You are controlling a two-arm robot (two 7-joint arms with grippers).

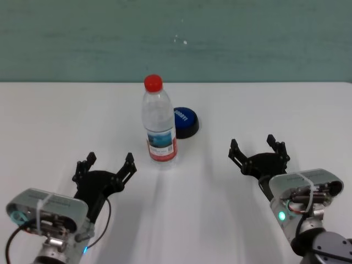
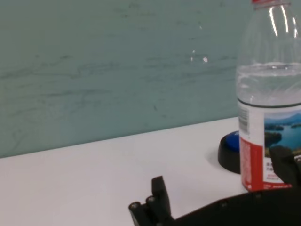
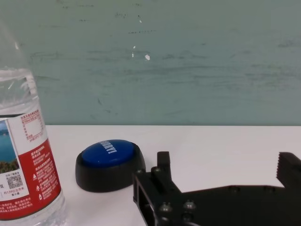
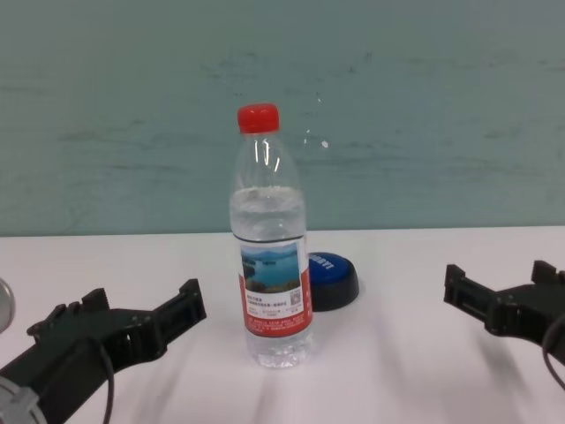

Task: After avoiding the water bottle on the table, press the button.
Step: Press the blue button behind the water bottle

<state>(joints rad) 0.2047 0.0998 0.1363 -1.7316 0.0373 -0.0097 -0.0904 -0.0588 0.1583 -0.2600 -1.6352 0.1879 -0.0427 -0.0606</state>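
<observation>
The water bottle (image 1: 159, 122) stands upright on the white bench (image 1: 264, 110), roughly midway between the two arms, and the blue button (image 1: 185, 121) sits just behind it and slightly toward the robot's right, close to the bottle's base and partly hidden by it in the chest view. Both arms rest low near the bench's front edge. The left end effector (image 1: 107, 168) has its fingers spread apart and holds nothing; the right end effector (image 1: 258, 151) is likewise spread and empty.

No approach has begun, so the step in hand is choosing a path to the button. The right arm looks the better choice: its wrist view shows the dome unobstructed, with the bottle off to one side, whereas from the left wrist the bottle covers most of the button. A sound approach would swing in from the robot's right, keeping the wrist and forearm wide of the bottle, then come down on the blue top from above and press straight through its centre rather than at its rim. Bringing the fingers together first would give a narrower, firmer tip.

The bottle is tall and narrow-footed, so even a light side touch would probably topple it. Nothing else stands on the bench; behind it is a plain green wall (image 1: 176, 38)
</observation>
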